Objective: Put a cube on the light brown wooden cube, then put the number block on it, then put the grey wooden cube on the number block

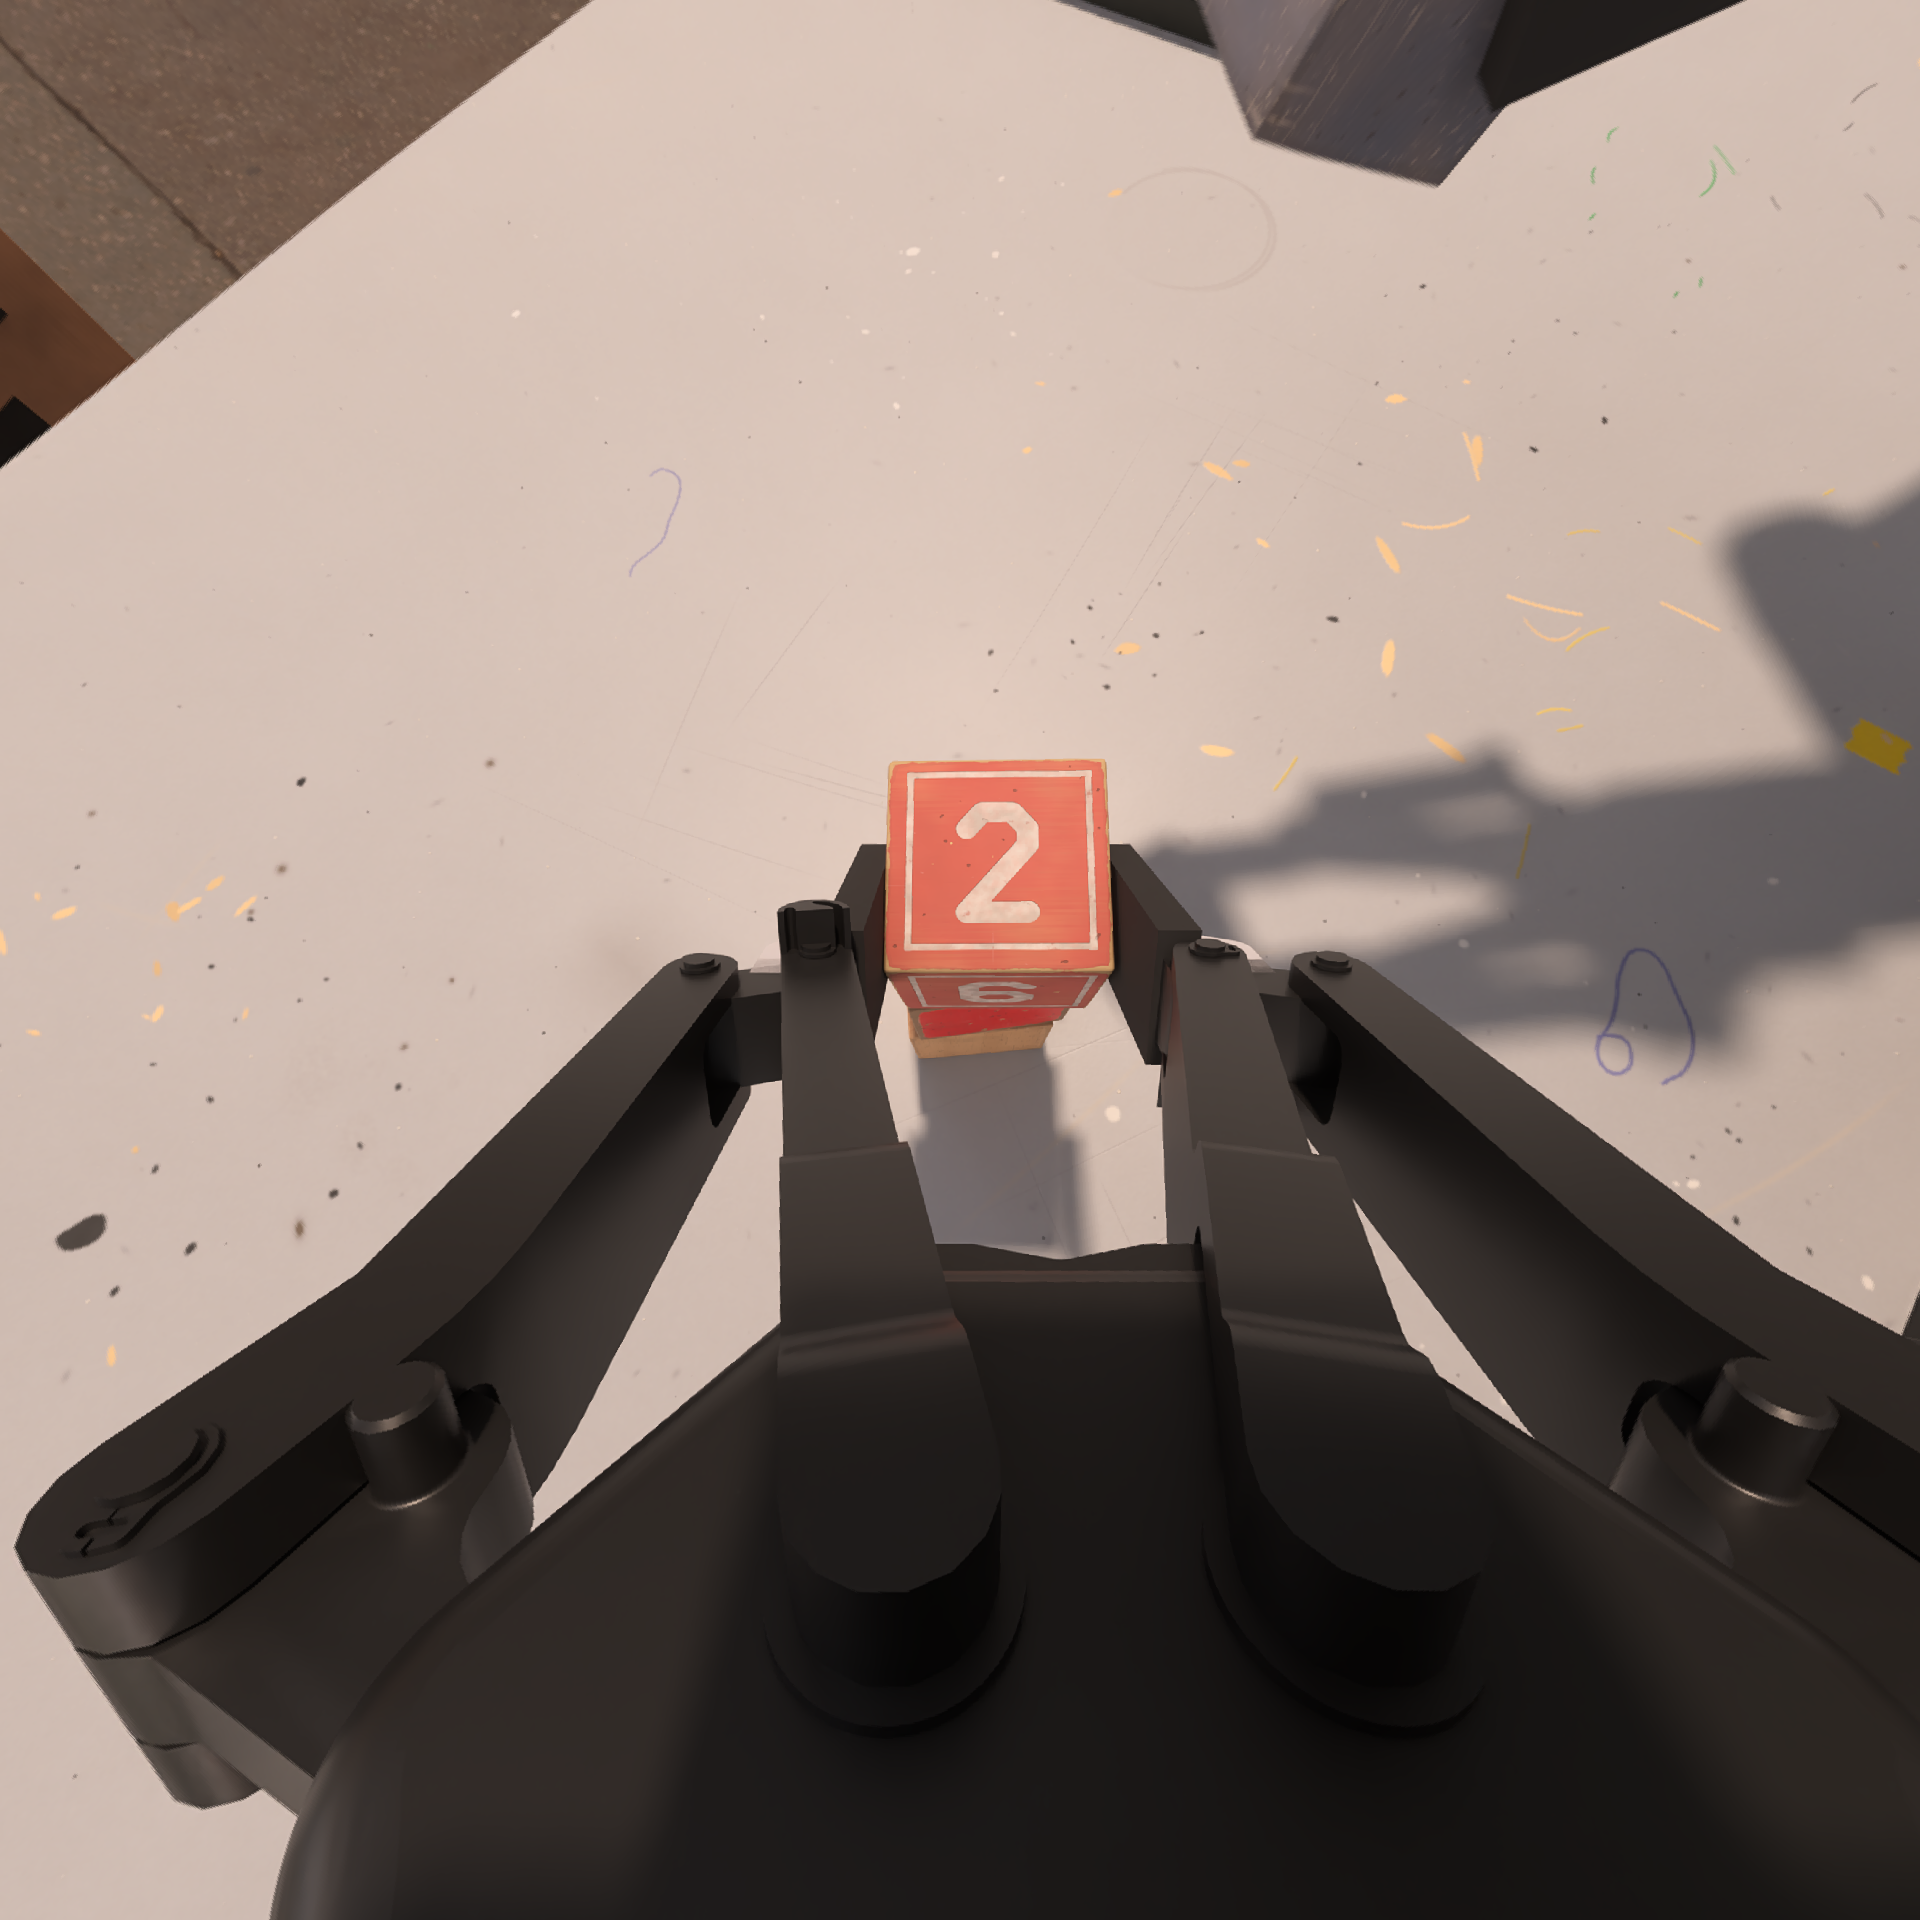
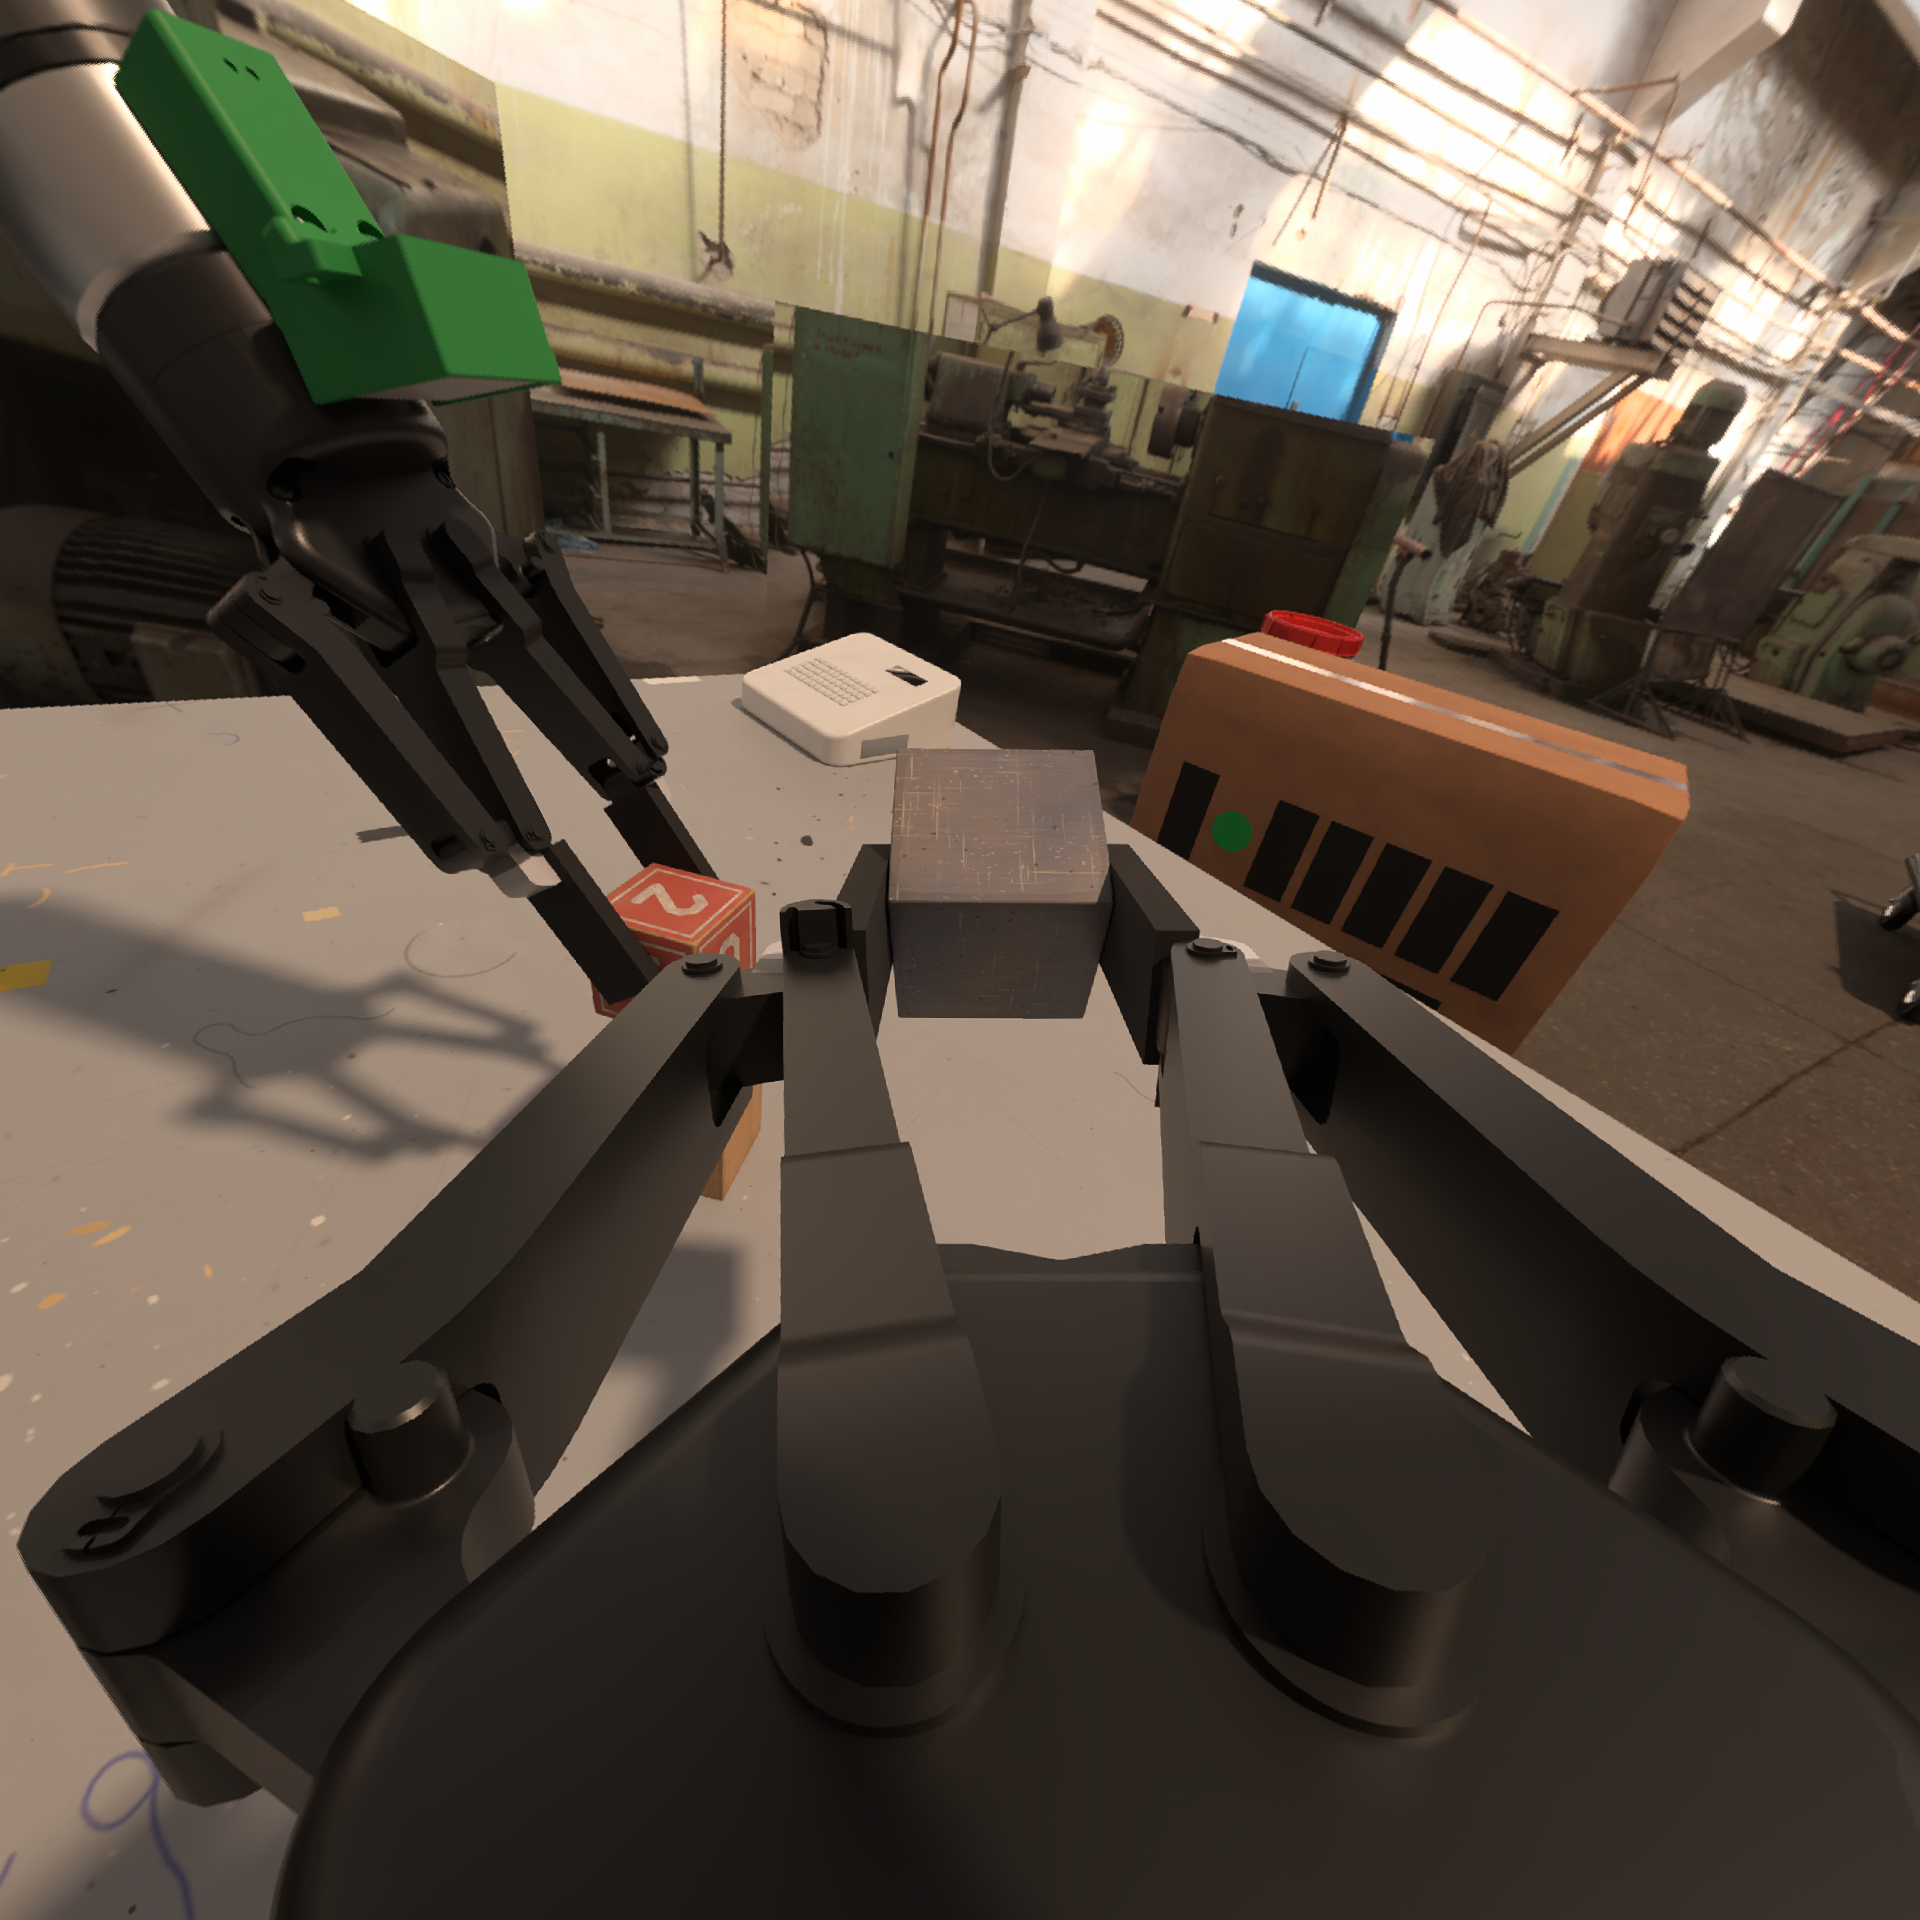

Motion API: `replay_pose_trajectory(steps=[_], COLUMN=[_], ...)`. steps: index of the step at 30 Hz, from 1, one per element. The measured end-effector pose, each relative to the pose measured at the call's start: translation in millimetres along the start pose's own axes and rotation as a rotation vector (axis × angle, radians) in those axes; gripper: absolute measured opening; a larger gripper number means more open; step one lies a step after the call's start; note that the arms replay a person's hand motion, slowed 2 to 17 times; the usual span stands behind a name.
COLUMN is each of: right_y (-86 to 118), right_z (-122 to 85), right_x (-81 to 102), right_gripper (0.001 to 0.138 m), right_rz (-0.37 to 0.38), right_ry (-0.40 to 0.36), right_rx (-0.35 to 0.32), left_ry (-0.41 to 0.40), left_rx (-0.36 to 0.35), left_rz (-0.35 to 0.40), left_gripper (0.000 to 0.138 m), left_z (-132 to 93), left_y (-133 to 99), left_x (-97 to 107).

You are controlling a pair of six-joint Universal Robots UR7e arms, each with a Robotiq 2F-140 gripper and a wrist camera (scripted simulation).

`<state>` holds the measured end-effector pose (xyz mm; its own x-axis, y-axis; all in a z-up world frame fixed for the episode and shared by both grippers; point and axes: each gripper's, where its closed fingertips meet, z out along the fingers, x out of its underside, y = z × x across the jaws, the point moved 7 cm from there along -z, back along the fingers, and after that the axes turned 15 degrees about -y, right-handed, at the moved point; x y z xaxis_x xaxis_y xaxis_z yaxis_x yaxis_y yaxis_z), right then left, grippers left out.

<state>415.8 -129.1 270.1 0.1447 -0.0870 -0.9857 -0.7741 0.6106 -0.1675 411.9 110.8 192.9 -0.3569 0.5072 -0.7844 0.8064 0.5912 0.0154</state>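
Note:
The red number block (image 1: pixel 997 868) tops a stack on the table: the light brown wooden cube (image 1: pixel 977 1042) is under it. My left gripper (image 1: pixel 997 904) is shut on the number block, with its pads against both sides. The number block (image 2: pixel 681 914), the light brown cube (image 2: pixel 732 1153) and the left gripper (image 2: pixel 660 920) also show in the right wrist view. My right gripper (image 2: pixel 997 883) is shut on the grey wooden cube (image 2: pixel 992 883) and holds it in the air to the right of the stack. The grey cube (image 1: pixel 1351 83) also shows at the top of the left wrist view.
The pale speckled table (image 1: pixel 520 623) ends at the upper left. A white keyboard-like device (image 2: pixel 852 696) lies at the table's far edge. A brown box with black bars (image 2: pixel 1403 831) stands beyond the right edge.

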Motion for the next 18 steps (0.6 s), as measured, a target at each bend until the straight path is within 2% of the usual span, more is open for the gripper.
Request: replay_pose_trajectory(steps=[10,18], right_y=[8.4,16.8], right_z=[-7.2,-4.3], right_x=[-17.9,-27.6], right_gripper=[0.052,0.052], right_rz=[-0.022,-0.009], right_ry=[-0.027,-0.050], right_rx=[0.033,0.031], left_ry=[0.035,0.032], left_rx=[0.006,0.009], left_rz=[-0.015,-0.011], left_gripper=[0.051,0.051], left_z=[6.1,8.6], left_y=[1.5,2.1], left_x=[2.8,2.1])
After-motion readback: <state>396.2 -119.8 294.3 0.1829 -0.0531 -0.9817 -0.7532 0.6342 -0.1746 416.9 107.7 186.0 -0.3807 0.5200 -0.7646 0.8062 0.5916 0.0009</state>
